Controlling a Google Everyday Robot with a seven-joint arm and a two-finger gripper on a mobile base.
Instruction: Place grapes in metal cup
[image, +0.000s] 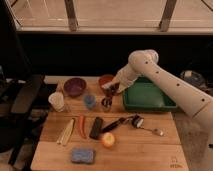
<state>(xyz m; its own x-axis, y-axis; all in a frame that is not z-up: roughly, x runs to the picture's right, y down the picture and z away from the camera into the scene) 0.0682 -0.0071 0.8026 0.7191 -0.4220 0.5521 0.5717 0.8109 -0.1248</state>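
My gripper (111, 91) hangs from the white arm at the table's middle back, in front of the red bowl (105, 79). It is shut on the grapes (113, 89), a small dark red-purple bunch between the fingers. The metal cup (106, 103), small and silver-grey, stands upright just below and slightly left of the gripper. The grapes are held a little above the cup's rim.
A green tray (146, 96) sits right of the gripper. A translucent blue cup (90, 101), a white cup (56, 101) and a purple bowl (75, 86) stand to the left. Nearer me lie a carrot (81, 126), an apple (107, 140), a blue sponge (81, 155) and utensils (122, 122).
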